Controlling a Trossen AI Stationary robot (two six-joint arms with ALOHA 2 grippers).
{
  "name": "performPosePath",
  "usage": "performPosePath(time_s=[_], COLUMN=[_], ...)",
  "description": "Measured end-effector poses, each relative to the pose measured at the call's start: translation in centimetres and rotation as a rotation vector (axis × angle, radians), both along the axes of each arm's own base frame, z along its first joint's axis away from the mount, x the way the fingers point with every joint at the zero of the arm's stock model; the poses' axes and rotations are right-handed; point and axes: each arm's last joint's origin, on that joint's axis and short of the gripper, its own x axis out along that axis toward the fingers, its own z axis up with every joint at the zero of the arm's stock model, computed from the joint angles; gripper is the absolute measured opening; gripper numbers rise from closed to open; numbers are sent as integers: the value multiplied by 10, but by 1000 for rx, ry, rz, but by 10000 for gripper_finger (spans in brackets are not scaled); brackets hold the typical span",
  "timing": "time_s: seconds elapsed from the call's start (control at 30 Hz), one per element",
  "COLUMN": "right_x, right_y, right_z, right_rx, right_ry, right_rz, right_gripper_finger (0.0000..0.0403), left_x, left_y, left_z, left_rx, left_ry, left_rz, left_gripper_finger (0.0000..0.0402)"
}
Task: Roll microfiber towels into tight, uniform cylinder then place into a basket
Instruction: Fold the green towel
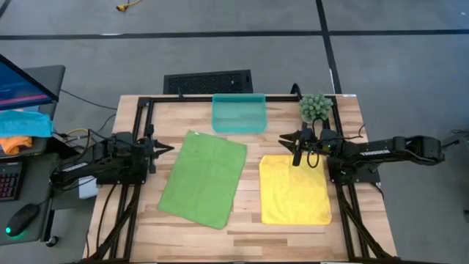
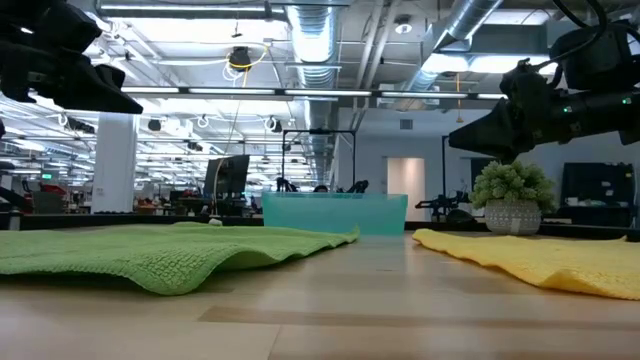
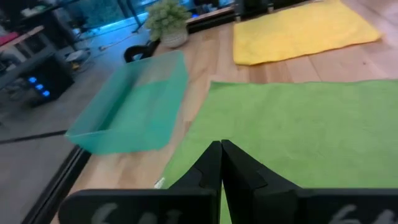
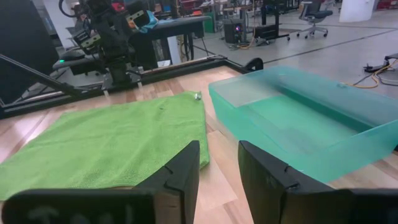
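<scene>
Green towel (image 2: 150, 255) and yellow towel (image 2: 540, 258) flat on wooden table (image 2: 330, 310), left pincer (image 1: 167, 149) closed, right pincer (image 1: 287, 140) parted, empty.

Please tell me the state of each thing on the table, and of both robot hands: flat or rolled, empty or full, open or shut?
Green towel: flat, unrolled, one edge rippled.
Yellow towel: flat, unrolled.
Teal basket: upright, empty.
Small potted plant: upright, beside the basket.
Left hand: shut, holding nothing, above the green towel's edge.
Right hand: open, holding nothing, raised above the table.
</scene>
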Motion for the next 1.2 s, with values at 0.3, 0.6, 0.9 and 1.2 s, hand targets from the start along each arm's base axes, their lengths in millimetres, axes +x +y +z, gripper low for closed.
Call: performPosePath(time_s=[0.3, 0.6, 0.9, 1.2], right_x=[0, 0, 0, 0], right_y=[0, 0, 0, 0], right_z=[0, 0, 0, 0], right_rx=[0, 0, 0, 0], right_ry=[0, -1, -1, 0], right_rz=[0, 0, 0, 0], right_gripper_finger=[133, 134, 134, 134], left_x=[0, 0, 3, 3], left_y=[0, 1, 2, 2], left_z=[0, 1, 12, 12], left_rx=[-1, -6, -224, -417], left_ry=[-1, -18, -187, -244], left_rz=[4, 31, 99, 157], left_gripper_finger=[0, 0, 0, 0])
